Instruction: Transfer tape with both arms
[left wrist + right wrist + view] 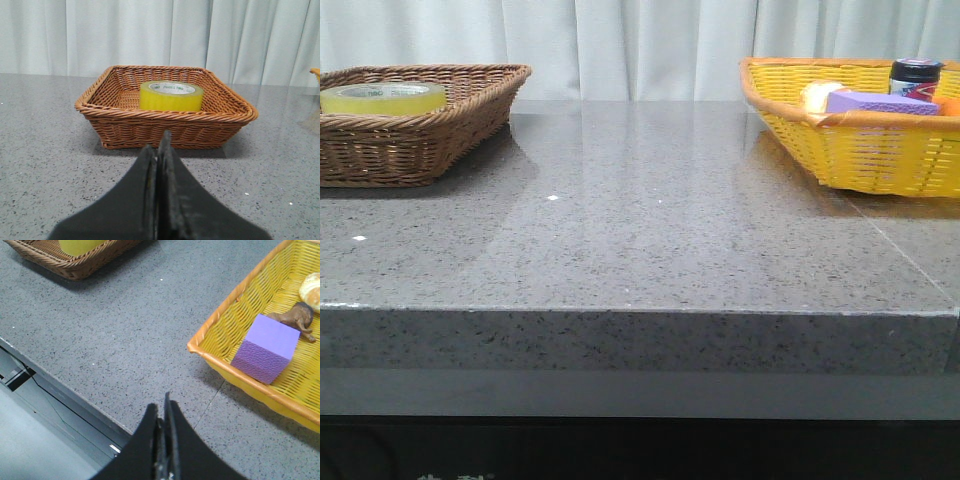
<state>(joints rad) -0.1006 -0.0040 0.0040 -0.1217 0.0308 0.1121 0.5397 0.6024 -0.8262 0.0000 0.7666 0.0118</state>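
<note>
The tape, a wide yellow roll with a white core and green lettering, lies flat inside the brown wicker basket at the table's far left. The left wrist view shows the tape in that basket, beyond my left gripper, which is shut and empty over the bare table short of the basket. My right gripper is shut and empty above the table's front edge, apart from the yellow basket. A corner of the tape shows in the right wrist view. Neither arm appears in the front view.
The yellow basket at the far right holds a purple sponge block, a dark-capped jar and a pale bun. The right wrist view shows the purple block, a brown figure and the bun. Grey speckled tabletop lies between the baskets.
</note>
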